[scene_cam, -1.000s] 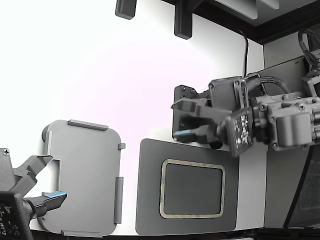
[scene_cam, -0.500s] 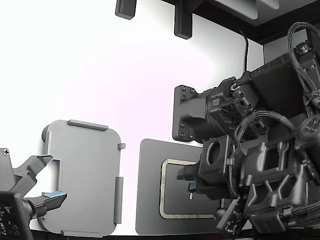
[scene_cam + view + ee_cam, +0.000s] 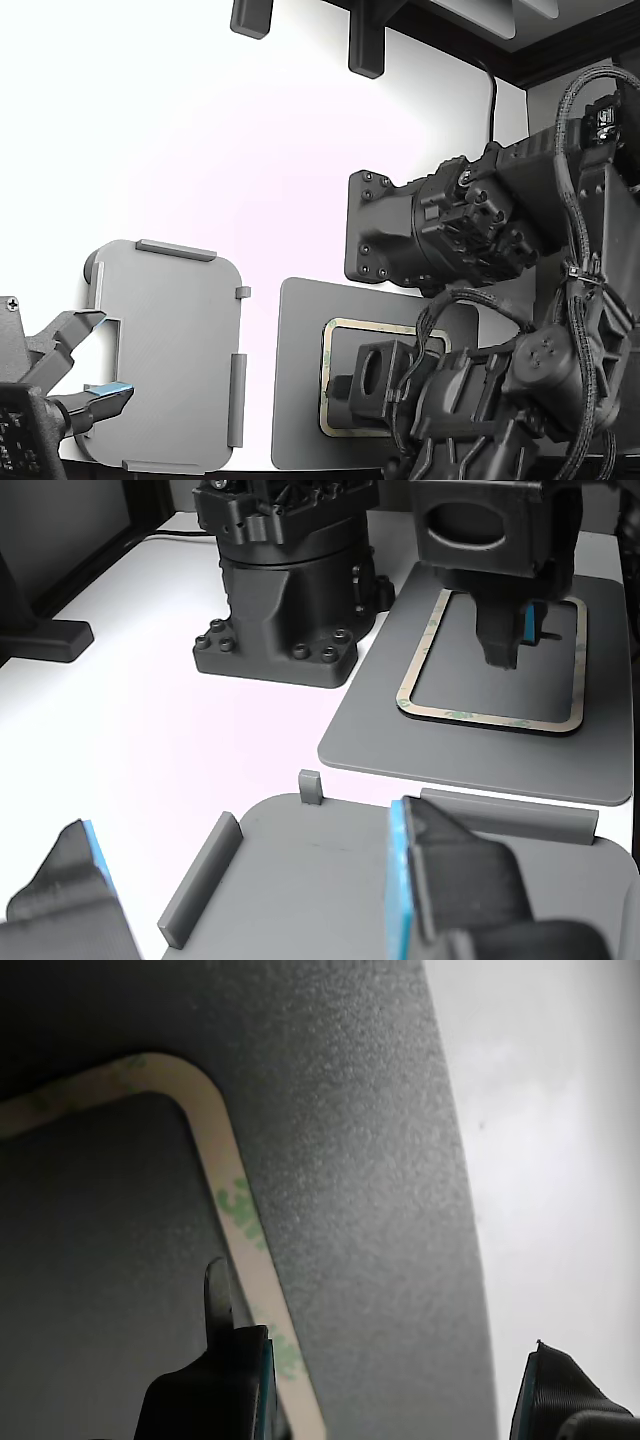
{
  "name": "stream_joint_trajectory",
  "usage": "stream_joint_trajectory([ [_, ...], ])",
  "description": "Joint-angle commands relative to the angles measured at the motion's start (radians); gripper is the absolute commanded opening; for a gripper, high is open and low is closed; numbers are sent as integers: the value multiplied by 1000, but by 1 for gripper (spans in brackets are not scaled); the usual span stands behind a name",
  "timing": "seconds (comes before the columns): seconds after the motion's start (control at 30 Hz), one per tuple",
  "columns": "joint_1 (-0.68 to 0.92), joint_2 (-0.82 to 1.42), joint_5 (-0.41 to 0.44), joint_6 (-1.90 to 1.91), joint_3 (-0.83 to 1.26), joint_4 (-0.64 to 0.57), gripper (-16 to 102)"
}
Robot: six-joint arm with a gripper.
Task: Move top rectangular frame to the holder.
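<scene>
The thin beige frame [image 3: 334, 331] with greenish patches lies flat on a dark grey mat [image 3: 300, 380]. It also shows in the wrist view [image 3: 236, 1222] and the other view [image 3: 420, 670]. My gripper [image 3: 385, 1360] hangs low over one side of the frame with its jaws apart. One finger [image 3: 225, 1355] is just inside the frame's strip, the other [image 3: 550, 1385] is out past the mat's edge. It holds nothing. In the other view my gripper [image 3: 515, 630] points down inside the frame. The light grey holder [image 3: 165, 350] lies apart at the exterior view's left.
A second arm's open gripper [image 3: 70, 370] sits at the holder's near edge, and its blue-padded fingers [image 3: 410, 870] fill the other view's foreground. A black arm base [image 3: 285, 590] stands beside the mat [image 3: 380, 720]. The table top [image 3: 200, 150] is white.
My arm has swung down from a raised pose beside the base to low over the frame, now covering much of it in the exterior view. The second arm, holder and frame have not moved.
</scene>
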Motion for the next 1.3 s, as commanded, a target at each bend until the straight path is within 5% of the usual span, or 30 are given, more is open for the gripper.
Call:
stream_joint_trajectory([
  [0.0,8,-18,2,-6,-54,-5,100],
  [0.53,29,-115,-78,-63,-32,-12,99],
  [1.27,14,-129,-52,-133,94,-130,82],
])
